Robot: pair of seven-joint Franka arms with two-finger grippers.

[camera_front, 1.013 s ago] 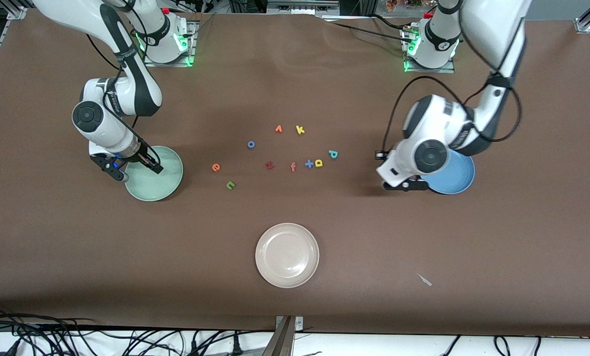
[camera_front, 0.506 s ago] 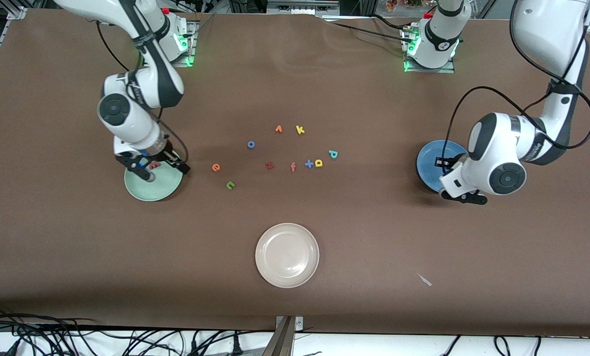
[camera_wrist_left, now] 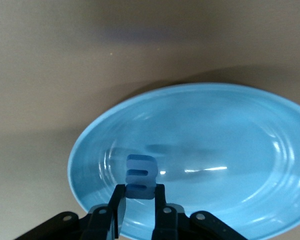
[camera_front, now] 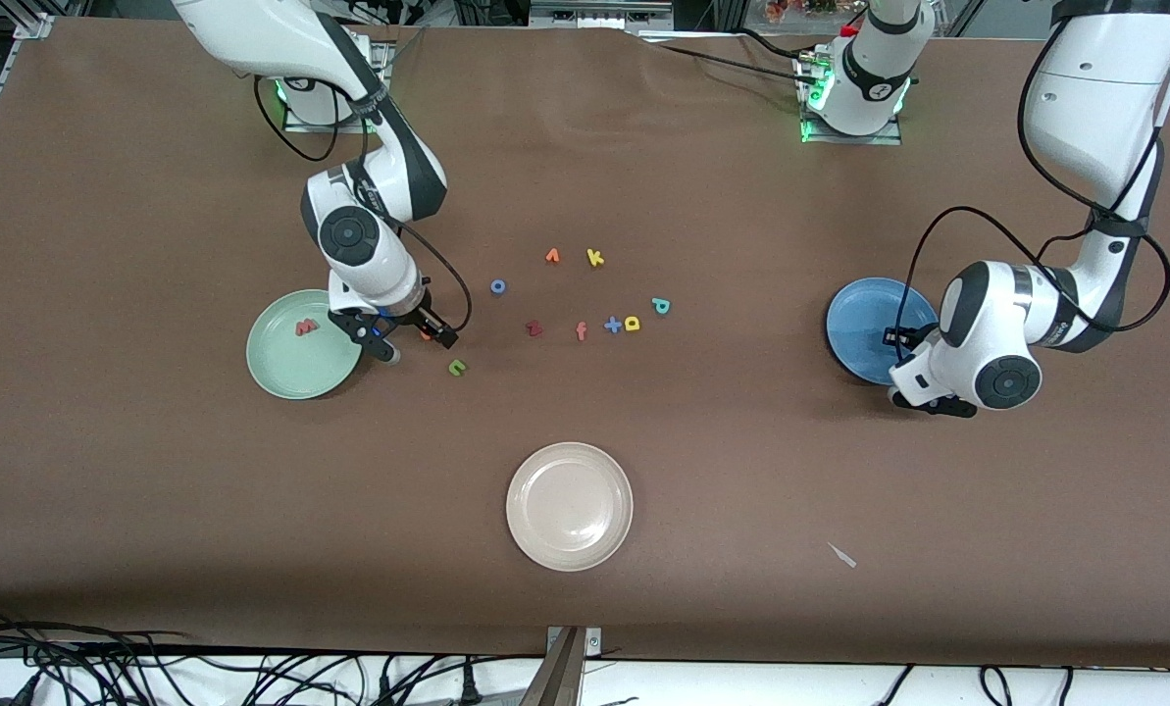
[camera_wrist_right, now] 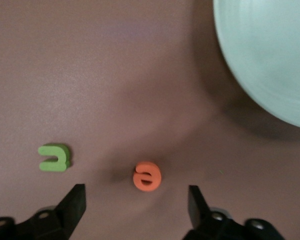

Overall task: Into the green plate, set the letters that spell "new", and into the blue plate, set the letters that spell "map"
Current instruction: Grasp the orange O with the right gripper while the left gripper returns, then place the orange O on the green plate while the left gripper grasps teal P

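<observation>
Letters are being sorted: the blue m [camera_wrist_left: 140,176] is held pinched in the left gripper [camera_wrist_left: 140,200] over the blue plate [camera_wrist_left: 230,145], awaiting release. The right gripper [camera_wrist_right: 136,202], fingers spread, is poised over the orange e [camera_wrist_right: 147,176] beside the green plate [camera_front: 285,368], where the w [camera_front: 306,327] lies; descent is needed.

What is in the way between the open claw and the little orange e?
Nothing visible. The right gripper hangs open right over the orange e, with only bare table around it. The green n lies off to one side, apart from the e, and the green plate is also clear of it.
</observation>
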